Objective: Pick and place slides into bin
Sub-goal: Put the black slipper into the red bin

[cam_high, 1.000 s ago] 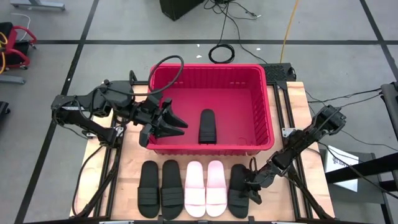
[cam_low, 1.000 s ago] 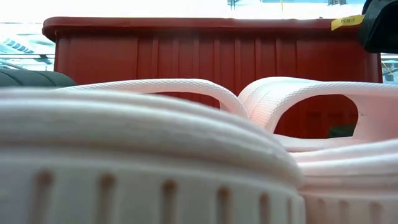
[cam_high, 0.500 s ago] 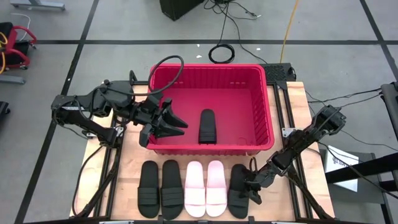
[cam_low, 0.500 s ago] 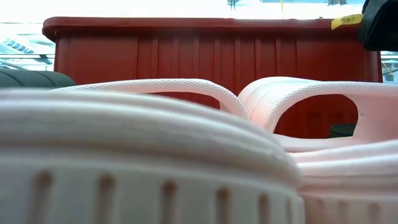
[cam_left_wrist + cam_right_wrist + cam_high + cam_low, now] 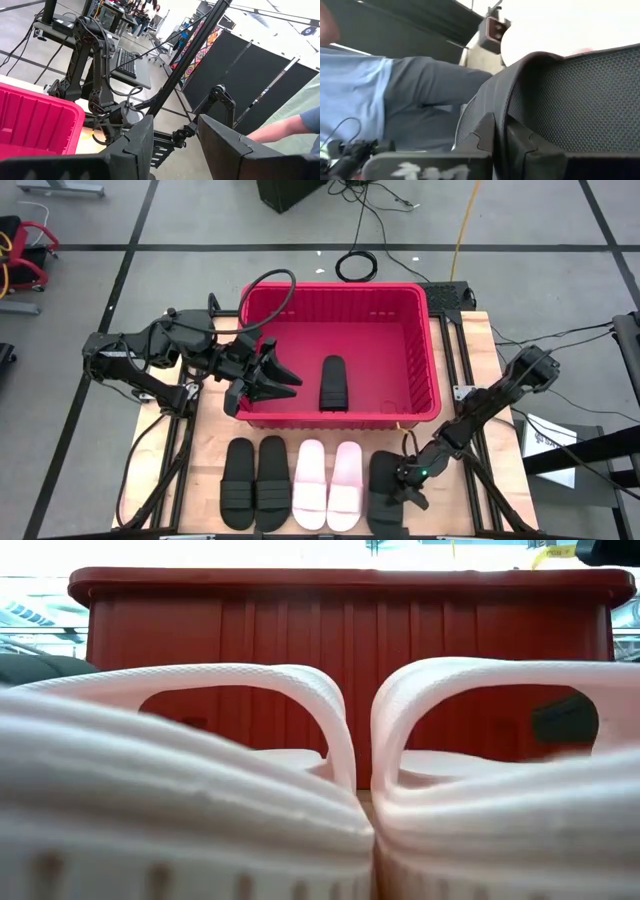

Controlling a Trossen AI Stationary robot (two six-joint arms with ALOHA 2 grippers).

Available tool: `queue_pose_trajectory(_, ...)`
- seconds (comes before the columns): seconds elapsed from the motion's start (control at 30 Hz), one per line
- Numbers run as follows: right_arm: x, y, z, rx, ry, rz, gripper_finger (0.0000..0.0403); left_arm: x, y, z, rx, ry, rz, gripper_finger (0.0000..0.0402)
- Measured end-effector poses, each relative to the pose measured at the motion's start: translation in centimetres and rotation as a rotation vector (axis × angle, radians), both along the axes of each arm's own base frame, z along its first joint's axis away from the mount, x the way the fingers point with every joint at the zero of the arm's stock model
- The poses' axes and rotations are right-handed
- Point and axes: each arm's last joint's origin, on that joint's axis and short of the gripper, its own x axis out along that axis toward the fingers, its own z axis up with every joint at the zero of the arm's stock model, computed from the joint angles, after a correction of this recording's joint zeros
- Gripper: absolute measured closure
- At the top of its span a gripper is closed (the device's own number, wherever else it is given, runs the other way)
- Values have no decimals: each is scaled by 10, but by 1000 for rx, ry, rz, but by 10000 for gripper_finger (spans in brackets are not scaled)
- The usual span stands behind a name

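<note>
Fingers of the right gripper (image 5: 405, 492) pinch the black slide (image 5: 385, 480) nearest the bin's (image 5: 432, 370) right corner; left fingers (image 5: 280, 372) hang spread over the bin, which holds one slide (image 5: 333, 383). Light and rubbery, a slide is likely best taken by strap or edge. Right fingertips are visible.

High view looks straight down; low view sits close behind pale slides (image 5: 200, 790), sharing the bin (image 5: 432, 380).

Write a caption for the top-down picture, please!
Right gripper grips a black slide; another lies inside the red crate.
</note>
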Motion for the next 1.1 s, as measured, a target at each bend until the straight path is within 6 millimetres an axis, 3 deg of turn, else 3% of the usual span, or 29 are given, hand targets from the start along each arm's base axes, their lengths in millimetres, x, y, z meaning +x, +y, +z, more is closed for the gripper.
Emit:
queue_pose_trajectory(0.23,0,-4,27,127,-111,50,391,0,0,-1,3,5,0,249)
queue_pose_trajectory(0.6,0,-28,97,382,-642,12,393,0,0,-1,4,4,-1,249)
queue_pose_trajectory(0.93,-14,-64,147,308,-1245,-208,393,0,0,-1,9,2,-1,249)
queue_pose_trajectory(1.1,-22,-79,196,94,-1587,-367,393,0,0,0,9,0,-1,249)
